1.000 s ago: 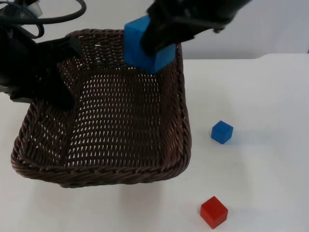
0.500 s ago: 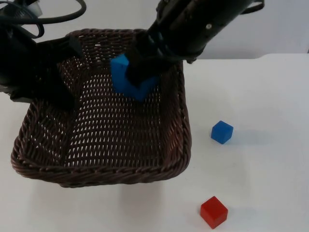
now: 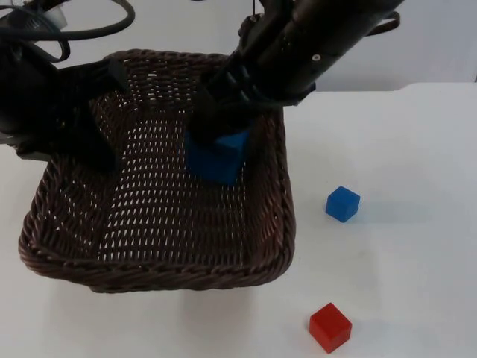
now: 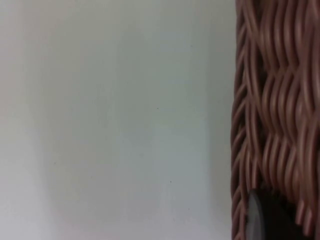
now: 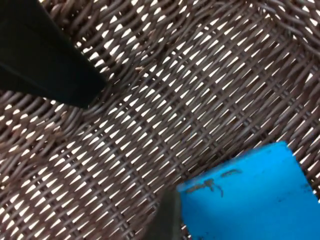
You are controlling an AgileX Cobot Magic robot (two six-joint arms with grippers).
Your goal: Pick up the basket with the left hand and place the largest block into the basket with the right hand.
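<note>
While the left tool grips the far-left rim of the dark brown woven wicker basket, the right tool reaches down inside the basket from the far right, opening to release the large bright blue cube-shaped block. That block sits low in the basket's far-right part, close to the right wall, at or just above the woven floor; whether it touches the weave cannot be told. In the right wrist view, the block shows a few dark scuff marks on its upper face, with 1 black finger at its side and the basket's open weave beneath. In the left wrist view, the basket's braided wall stands beside bare white worktop.

On the white worktop to the right of the basket lie 2 smaller cubes: a small blue block near the basket's right wall but apart from it, and a small red block nearer the front edge, well apart from the blue one. No brand, label or readable writing can be made out on any of the things.
</note>
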